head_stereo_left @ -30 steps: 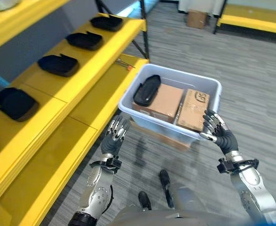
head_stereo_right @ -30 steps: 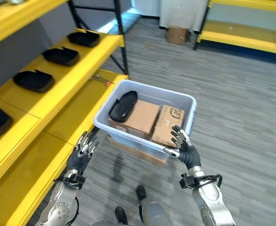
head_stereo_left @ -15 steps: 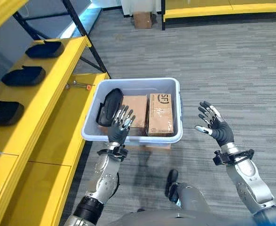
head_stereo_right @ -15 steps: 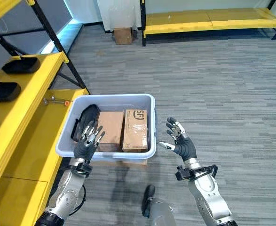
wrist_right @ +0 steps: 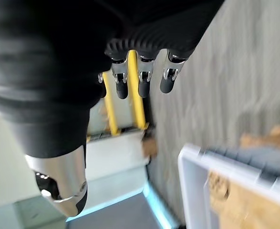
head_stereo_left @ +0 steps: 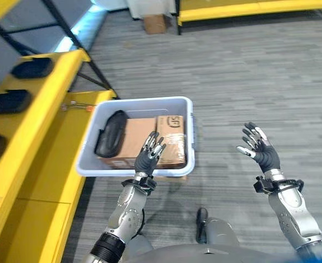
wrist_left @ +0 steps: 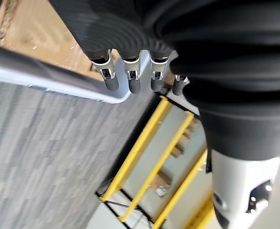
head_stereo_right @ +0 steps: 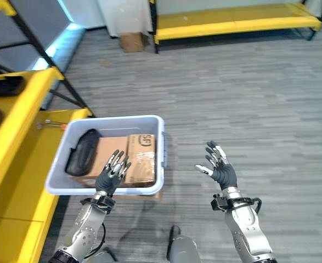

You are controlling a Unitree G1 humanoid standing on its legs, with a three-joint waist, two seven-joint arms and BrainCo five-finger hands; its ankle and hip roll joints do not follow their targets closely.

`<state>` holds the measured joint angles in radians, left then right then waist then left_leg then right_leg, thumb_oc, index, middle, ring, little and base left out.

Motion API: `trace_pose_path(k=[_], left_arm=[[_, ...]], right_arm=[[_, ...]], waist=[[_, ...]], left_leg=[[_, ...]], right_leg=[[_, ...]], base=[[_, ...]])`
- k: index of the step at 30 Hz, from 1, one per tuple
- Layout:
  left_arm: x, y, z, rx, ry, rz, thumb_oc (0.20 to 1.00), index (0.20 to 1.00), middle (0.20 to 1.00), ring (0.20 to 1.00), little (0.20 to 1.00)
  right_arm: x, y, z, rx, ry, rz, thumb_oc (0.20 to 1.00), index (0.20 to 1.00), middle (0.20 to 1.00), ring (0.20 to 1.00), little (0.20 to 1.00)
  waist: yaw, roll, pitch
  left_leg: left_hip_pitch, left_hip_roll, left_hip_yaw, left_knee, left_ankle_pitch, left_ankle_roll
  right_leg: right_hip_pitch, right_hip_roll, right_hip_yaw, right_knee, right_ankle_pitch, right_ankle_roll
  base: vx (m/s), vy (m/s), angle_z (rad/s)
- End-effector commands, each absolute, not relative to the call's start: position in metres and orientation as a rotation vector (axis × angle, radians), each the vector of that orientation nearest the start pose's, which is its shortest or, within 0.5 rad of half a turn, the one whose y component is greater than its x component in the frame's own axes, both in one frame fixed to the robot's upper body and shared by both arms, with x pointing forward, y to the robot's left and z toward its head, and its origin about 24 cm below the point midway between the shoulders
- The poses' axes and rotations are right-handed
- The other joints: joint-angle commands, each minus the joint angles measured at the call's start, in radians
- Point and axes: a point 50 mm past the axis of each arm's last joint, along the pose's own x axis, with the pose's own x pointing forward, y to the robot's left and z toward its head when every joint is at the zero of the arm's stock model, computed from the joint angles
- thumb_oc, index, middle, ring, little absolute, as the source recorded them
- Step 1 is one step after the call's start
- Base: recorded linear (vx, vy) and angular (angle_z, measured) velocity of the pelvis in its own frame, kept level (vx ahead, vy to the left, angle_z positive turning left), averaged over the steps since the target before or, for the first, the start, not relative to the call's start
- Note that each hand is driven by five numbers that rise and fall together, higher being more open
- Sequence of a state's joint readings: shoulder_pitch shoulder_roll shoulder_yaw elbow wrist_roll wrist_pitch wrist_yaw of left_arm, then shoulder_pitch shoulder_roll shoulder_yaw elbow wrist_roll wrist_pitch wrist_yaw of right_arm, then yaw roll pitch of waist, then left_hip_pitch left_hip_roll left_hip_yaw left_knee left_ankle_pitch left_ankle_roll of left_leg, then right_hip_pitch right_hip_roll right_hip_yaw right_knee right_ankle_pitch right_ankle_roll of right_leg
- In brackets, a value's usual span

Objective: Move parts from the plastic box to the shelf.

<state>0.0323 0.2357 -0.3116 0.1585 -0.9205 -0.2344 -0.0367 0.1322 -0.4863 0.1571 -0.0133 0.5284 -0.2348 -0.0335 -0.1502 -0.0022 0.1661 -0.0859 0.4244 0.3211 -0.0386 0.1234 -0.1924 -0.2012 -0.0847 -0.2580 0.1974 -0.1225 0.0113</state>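
Reaching over the near rim of the plastic box (head_stereo_left: pixel 189 127), the left hand (head_stereo_left: pixel 148 158) holds its fingers straight and spread, gripping nothing. Off to the right, well apart from the box, the right hand (head_stereo_left: pixel 262 153) hovers above the grey floor (head_stereo_left: pixel 248 76) with fingers wide and empty. Inside the box a black part (head_stereo_left: pixel 110 133) lies along the left wall, just beside two cardboard boxes (head_stereo_left: pixel 150 139) that fill the rest. Left of the box stands the yellow shelf (head_stereo_left: pixel 18 142), where more black parts (head_stereo_left: pixel 8 101) sit in a row on its upper level. Farther back, a small carton (head_stereo_left: pixel 154 23) rests on the floor near a second yellow rack (head_stereo_left: pixel 248 6).
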Motion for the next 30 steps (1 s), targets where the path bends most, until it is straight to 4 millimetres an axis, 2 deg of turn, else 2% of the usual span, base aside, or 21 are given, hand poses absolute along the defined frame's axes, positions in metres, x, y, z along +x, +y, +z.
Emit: trace_pose_path(k=[1, 3, 4, 6, 7, 8, 10, 12, 13, 14, 16, 17, 18, 20, 22, 23, 25, 26, 27, 29, 30], left_arm=[[0.238, 0.152, 0.042, -0.647, -0.087, -0.156, 1.000, 1.000, 1.000, 1.000, 1.000], [0.240, 0.154, 0.045, -0.628, -0.101, -0.168, 1.000, 1.000, 1.000, 1.000, 1.000], [0.239, 0.155, 0.045, -0.631, -0.097, -0.170, 1.000, 1.000, 1.000, 1.000, 1.000], [0.238, 0.159, 0.045, -0.598, -0.098, -0.166, 1.000, 1.000, 1.000, 1.000, 1.000], [0.238, 0.162, 0.044, -0.583, -0.089, -0.174, 1.000, 1.000, 1.000, 1.000, 1.000], [0.238, 0.162, 0.046, -0.580, -0.097, -0.185, 1.000, 1.000, 1.000, 1.000, 1.000], [0.239, 0.167, 0.052, -0.538, -0.118, -0.197, 1.000, 1.000, 1.000, 1.000, 1.000], [0.242, 0.169, 0.057, -0.514, -0.137, -0.204, 1.000, 1.000, 1.000, 1.000, 1.000], [0.244, 0.167, 0.057, -0.500, -0.137, -0.215, 1.000, 1.000, 1.000, 1.000, 1.000], [0.244, 0.165, 0.055, -0.494, -0.124, -0.225, 1.000, 1.000, 1.000, 1.000, 1.000], [0.244, 0.166, 0.055, -0.480, -0.123, -0.223, 1.000, 1.000, 1.000, 1.000, 1.000], [0.243, 0.167, 0.055, -0.470, -0.121, -0.222, 1.000, 1.000, 1.000, 1.000, 1.000], [0.243, 0.168, 0.054, -0.456, -0.114, -0.217, 1.000, 1.000, 1.000, 1.000, 1.000], [0.241, 0.170, 0.051, -0.449, -0.100, -0.213, 1.000, 1.000, 1.000, 1.000, 1.000], [0.239, 0.172, 0.047, -0.454, -0.087, -0.207, 1.000, 1.000, 1.000, 1.000, 1.000], [0.239, 0.172, 0.047, -0.455, -0.087, -0.206, 1.000, 1.000, 1.000, 1.000, 1.000], [0.237, 0.174, 0.044, -0.454, -0.076, -0.187, 1.000, 1.000, 1.000, 1.000, 1.000], [0.236, 0.174, 0.043, -0.451, -0.074, -0.185, 1.000, 1.000, 1.000, 1.000, 1.000], [0.236, 0.173, 0.042, -0.469, -0.074, -0.185, 1.000, 1.000, 1.000, 1.000, 1.000], [0.234, 0.168, 0.039, -0.487, -0.062, -0.193, 1.000, 1.000, 1.000, 1.000, 1.000], [0.233, 0.170, 0.038, -0.499, -0.062, -0.184, 1.000, 1.000, 1.000, 1.000, 1.000]], right_arm=[[0.227, -0.206, 0.079, 0.050, -0.207, 0.143, 1.000, 1.000, 1.000, 1.000, 1.000], [0.228, -0.209, 0.078, 0.044, -0.199, 0.128, 1.000, 1.000, 1.000, 1.000, 1.000], [0.227, -0.209, 0.076, 0.050, -0.190, 0.124, 1.000, 1.000, 1.000, 1.000, 1.000], [0.227, -0.207, 0.075, 0.058, -0.191, 0.131, 1.000, 1.000, 1.000, 1.000, 1.000], [0.224, -0.209, 0.071, 0.069, -0.173, 0.116, 1.000, 1.000, 1.000, 1.000, 1.000], [0.223, -0.208, 0.069, 0.092, -0.164, 0.109, 1.000, 1.000, 1.000, 1.000, 1.000], [0.222, -0.205, 0.070, 0.108, -0.165, 0.117, 1.000, 1.000, 1.000, 1.000, 1.000], [0.224, -0.204, 0.073, 0.104, -0.181, 0.127, 1.000, 1.000, 1.000, 1.000, 1.000], [0.224, -0.205, 0.075, 0.091, -0.195, 0.122, 1.000, 1.000, 1.000, 1.000, 1.000], [0.224, -0.207, 0.072, 0.096, -0.187, 0.098, 1.000, 1.000, 1.000, 1.000, 1.000], [0.224, -0.204, 0.068, 0.118, -0.173, 0.091, 1.000, 1.000, 1.000, 1.000, 1.000], [0.223, -0.202, 0.066, 0.124, -0.165, 0.097, 1.000, 1.000, 1.000, 1.000, 1.000], [0.223, -0.199, 0.065, 0.126, -0.156, 0.110, 1.000, 1.000, 1.000, 1.000, 1.000], [0.225, -0.194, 0.063, 0.131, -0.144, 0.144, 1.000, 1.000, 1.000, 1.000, 1.000], [0.226, -0.190, 0.063, 0.136, -0.146, 0.181, 1.000, 1.000, 1.000, 1.000, 1.000], [0.226, -0.190, 0.063, 0.136, -0.145, 0.183, 1.000, 1.000, 1.000, 1.000, 1.000], [0.225, -0.187, 0.063, 0.141, -0.144, 0.206, 1.000, 1.000, 1.000, 1.000, 1.000], [0.225, -0.186, 0.063, 0.142, -0.143, 0.212, 1.000, 1.000, 1.000, 1.000, 1.000], [0.223, -0.188, 0.063, 0.146, -0.140, 0.214, 1.000, 1.000, 1.000, 1.000, 1.000], [0.223, -0.188, 0.062, 0.144, -0.134, 0.214, 1.000, 1.000, 1.000, 1.000, 1.000], [0.222, -0.189, 0.063, 0.149, -0.137, 0.217, 1.000, 1.000, 1.000, 1.000, 1.000]], waist=[[0.033, 0.027, 0.009], [0.030, 0.031, 0.013], [0.027, 0.033, 0.013], [0.045, 0.043, 0.010], [0.045, 0.030, 0.008], [0.044, 0.019, 0.010], [0.048, -0.003, 0.010], [0.057, -0.026, 0.011], [0.057, -0.044, 0.013], [0.055, -0.048, 0.011], [0.054, -0.050, 0.011], [0.060, -0.048, 0.009], [0.070, -0.044, 0.006], [0.072, -0.036, -0.002], [0.051, -0.038, -0.001], [0.053, -0.036, -0.002], [0.050, -0.037, 0.001], [0.050, -0.038, -0.001], [0.049, -0.040, -0.008], [0.050, -0.043, -0.022], [0.052, -0.042, -0.031]], left_leg=[[0.041, 0.007, 0.003, -0.040, 0.325, -0.034], [0.035, 0.042, 0.035, -0.049, 0.357, -0.055], [0.060, 0.038, 0.067, -0.049, 0.309, -0.042], [0.065, 0.008, 0.036, -0.049, 0.249, -0.029], [0.039, -0.035, 0.049, 0.006, 0.168, -0.010], [0.016, -0.062, 0.048, 0.052, 0.111, 0.004], [-0.022, -0.111, 0.060, 0.121, 0.035, 0.023], [-0.082, -0.146, 0.058, 0.204, -0.031, 0.045], [-0.122, -0.169, 0.051, 0.249, -0.074, 0.068], [-0.116, -0.202, 0.040, 0.235, -0.115, 0.081], [-0.096, -0.229, 0.050, 0.187, -0.103, 0.094], [-0.077, -0.243, 0.061, 0.149, -0.098, 0.105], [-0.048, -0.257, 0.082, 0.100, -0.090, 0.113], [0.011, -0.287, 0.113, 0.010, -0.074, 0.125], [0.065, -0.303, 0.138, -0.049, -0.063, 0.136], [0.066, -0.300, 0.141, -0.049, -0.065, 0.134], [0.084, -0.304, 0.155, -0.049, -0.070, 0.133], [0.091, -0.307, 0.160, -0.049, -0.075, 0.131], [0.108, -0.315, 0.158, -0.049, -0.074, 0.122], [0.113, -0.307, 0.161, -0.049, -0.067, 0.114], [0.121, -0.299, 0.170, -0.049, -0.061, 0.109]], right_leg=[[0.073, -0.130, 0.017, -0.114, 0.194, 0.109], [0.058, -0.156, 0.033, -0.064, 0.177, 0.120], [0.052, -0.159, 0.051, -0.037, 0.156, 0.125], [0.059, -0.175, 0.081, -0.025, 0.157, 0.141], [0.114, -0.223, 0.076, -0.061, 0.186, 0.161], [0.133, -0.246, 0.079, -0.083, 0.212, 0.172], [0.154, -0.305, 0.073, -0.124, 0.295, 0.202], [0.158, -0.351, 0.066, -0.155, 0.369, 0.211], [0.155, -0.368, 0.058, -0.161, 0.428, 0.220], [0.150, -0.381, 0.062, -0.148, 0.504, 0.231], [0.135, -0.386, 0.056, -0.144, 0.592, 0.241], [0.126, -0.394, 0.025, -0.140, 0.629, 0.248], [0.118, -0.399, -0.040, -0.127, 0.629, 0.250], [0.101, -0.373, -0.098, -0.085, 0.579, 0.250], [0.023, -0.248, -0.066, -0.027, 0.443, 0.223], [0.017, -0.246, -0.062, -0.016, 0.433, 0.222], [-0.007, -0.168, -0.071, -0.016, 0.342, 0.197], [-0.008, -0.145, -0.078, -0.044, 0.314, 0.184], [0.039, -0.120, -0.071, -0.130, 0.281, 0.164], [0.069, -0.091, -0.029, -0.169, 0.282, 0.152], [0.086, -0.085, -0.036, -0.192, 0.276, 0.149]], base=[[0.19, 0.417, -0.31], [0.20, 0.356, -0.23], [0.23, 0.355, -0.36], [0.32, 0.453, -0.56], [0.37, 0.486, -0.47], [0.34, 0.465, 0.01], [0.15, 0.330, 0.36], [0.15, 0.428, 0.10], [0.23, 0.503, 0.25], [0.19, 0.386, 0.34], [0.14, 0.302, 0.18], [0.12, 0.312, -0.02], [0.11, 0.326, -0.15], [0.13, 0.363, -0.41], [0.11, 0.294, -0.58], [0.07, 0.155, -0.49], [0.07, 0.072, -0.21], [0.11, -0.028, -0.05], [0.11, -0.083, -0.03], [0.10, -0.145, 0.22], [0.09, -0.152, 0.21]])
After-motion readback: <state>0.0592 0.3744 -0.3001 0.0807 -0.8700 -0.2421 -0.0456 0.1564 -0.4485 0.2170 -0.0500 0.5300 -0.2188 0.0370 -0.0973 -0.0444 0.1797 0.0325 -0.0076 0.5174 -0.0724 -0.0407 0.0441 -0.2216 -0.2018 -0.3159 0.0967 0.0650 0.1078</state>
